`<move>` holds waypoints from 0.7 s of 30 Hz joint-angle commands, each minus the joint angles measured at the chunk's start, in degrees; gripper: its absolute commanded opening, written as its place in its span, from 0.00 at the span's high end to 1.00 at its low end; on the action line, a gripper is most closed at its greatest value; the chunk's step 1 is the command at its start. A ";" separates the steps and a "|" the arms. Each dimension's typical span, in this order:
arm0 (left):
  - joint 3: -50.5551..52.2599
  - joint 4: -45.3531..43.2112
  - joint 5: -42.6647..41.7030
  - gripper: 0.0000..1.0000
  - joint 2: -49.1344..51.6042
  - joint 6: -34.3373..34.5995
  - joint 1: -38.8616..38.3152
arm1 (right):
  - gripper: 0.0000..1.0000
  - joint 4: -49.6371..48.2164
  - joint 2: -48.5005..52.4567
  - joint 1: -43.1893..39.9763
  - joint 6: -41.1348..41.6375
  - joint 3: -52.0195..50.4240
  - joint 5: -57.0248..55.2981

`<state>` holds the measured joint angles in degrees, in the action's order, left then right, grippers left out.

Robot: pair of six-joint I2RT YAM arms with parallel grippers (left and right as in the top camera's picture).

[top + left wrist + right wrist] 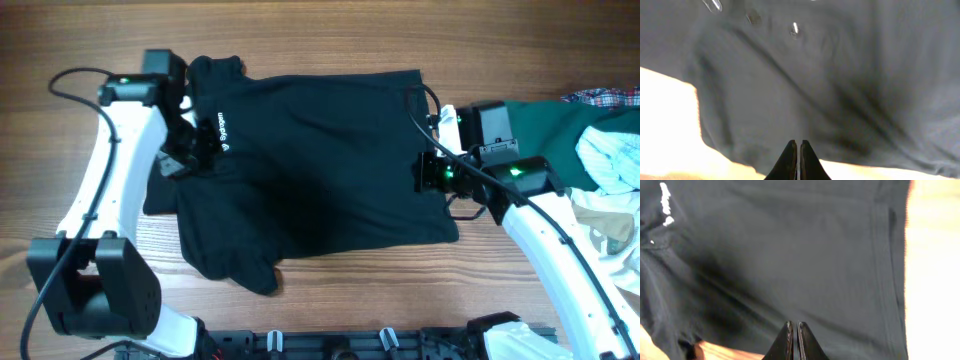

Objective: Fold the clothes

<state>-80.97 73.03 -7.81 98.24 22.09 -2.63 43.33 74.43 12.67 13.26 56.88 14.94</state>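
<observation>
The clothes, a black polo shirt, lie spread across the wooden table, collar to the left, with the white logo beside it. My left gripper hovers over the collar end by the logo. In the left wrist view its jaws are shut, nothing showing between them, over the shirt near its edge. My right gripper sits at the shirt's right hem. Its jaws are shut too, with black fabric below and the logo far off.
A dark green garment lies right of the shirt, under the right arm. Beyond it are a white and pale blue garment, a plaid cloth and a cream cloth. Bare wood shows along the front and far left.
</observation>
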 commanded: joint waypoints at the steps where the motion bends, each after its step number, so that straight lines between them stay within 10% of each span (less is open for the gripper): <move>1: 8.76 -2.51 -1.14 0.96 -0.96 9.07 -3.43 | 0.96 -4.48 4.35 -0.13 -1.22 0.55 3.72; 21: 39.19 -16.87 -3.37 0.96 -1.29 19.37 -4.76 | 0.96 -17.66 46.69 -0.33 6.45 26.34 0.33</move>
<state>-45.34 55.42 -11.51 95.39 38.79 -7.07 27.92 118.52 12.56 17.15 81.41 18.79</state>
